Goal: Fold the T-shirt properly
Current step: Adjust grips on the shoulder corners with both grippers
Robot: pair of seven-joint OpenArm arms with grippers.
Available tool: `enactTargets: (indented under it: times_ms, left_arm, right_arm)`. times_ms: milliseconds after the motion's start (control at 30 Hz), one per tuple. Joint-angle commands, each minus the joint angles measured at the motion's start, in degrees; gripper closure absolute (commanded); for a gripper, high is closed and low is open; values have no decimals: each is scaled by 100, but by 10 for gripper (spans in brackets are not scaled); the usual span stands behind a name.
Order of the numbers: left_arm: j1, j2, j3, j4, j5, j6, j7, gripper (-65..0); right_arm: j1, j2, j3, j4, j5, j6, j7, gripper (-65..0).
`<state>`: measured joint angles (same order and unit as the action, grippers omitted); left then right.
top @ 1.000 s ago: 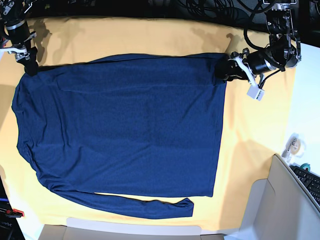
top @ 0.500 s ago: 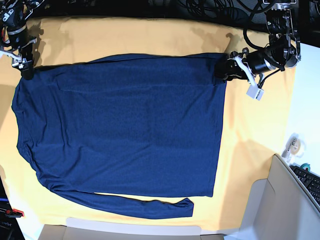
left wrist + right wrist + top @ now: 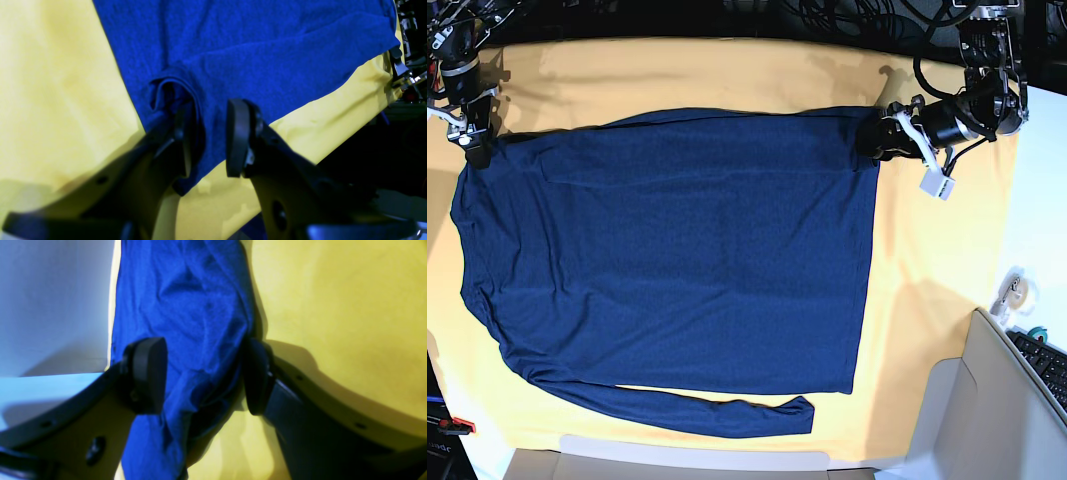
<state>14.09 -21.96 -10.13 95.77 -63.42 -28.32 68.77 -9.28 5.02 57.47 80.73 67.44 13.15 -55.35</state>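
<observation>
Shirt flat on yellow cloth. Both arms at its far corners, likely to lift and fold. Left gripper and right gripper: jaws apart, straddling fabric, not clamped.

- The base view looks straight down from high above the table. It takes in the whole T-shirt spread on the yellow cloth, with both arms at the upper corners.
- The left wrist view sits just behind the left claw and looks along its two fingers, very near the cloth. It shows only one corner of the T-shirt.
- The right wrist view sits just behind the right claw, also very near, and looks down on a bunched part of the T-shirt.
- The base view shares each of these corners: the left claw at upper right, the right claw at upper left.
</observation>
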Motion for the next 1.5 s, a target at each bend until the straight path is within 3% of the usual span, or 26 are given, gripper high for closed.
enactTargets:
  times_ms: [0, 67, 200, 533, 767, 1367, 1467]
  left_arm:
    - [-33, -86, -29, 107, -115, -21, -68, -163]
    - [-33, -86, -29, 107, -115, -21, -68, -163]
    - [37, -86, -29, 107, -115, -21, -68, -163]
    - [20, -86, -81, 107, -115, -4, 186, -163]
    - [-6, -86, -81, 107, -124, -12, 266, -163]
    - [-15, -77, -90, 107, -124, 5, 239, -164]
    - [-15, -77, -90, 107, -115, 14, 239, -165]
  right_arm:
    - [9, 21, -2, -68, -146, -123, 72, -351]
    - [18, 21, -2, -42, -146, -361, 80, -352]
    - [-17, -5, -2, 169, -111, -1249, 80, -352]
    - [-158, -190, -2, 1004, -155, -2181, 326, -352]
    - [167, -190, -29, 696, -489, -2233, 326, -352]
    - [721, -154, -213, -279, -471, -2207, 291, -344]
    - [721, -146, -345, -279, -463, -2198, 291, -248]
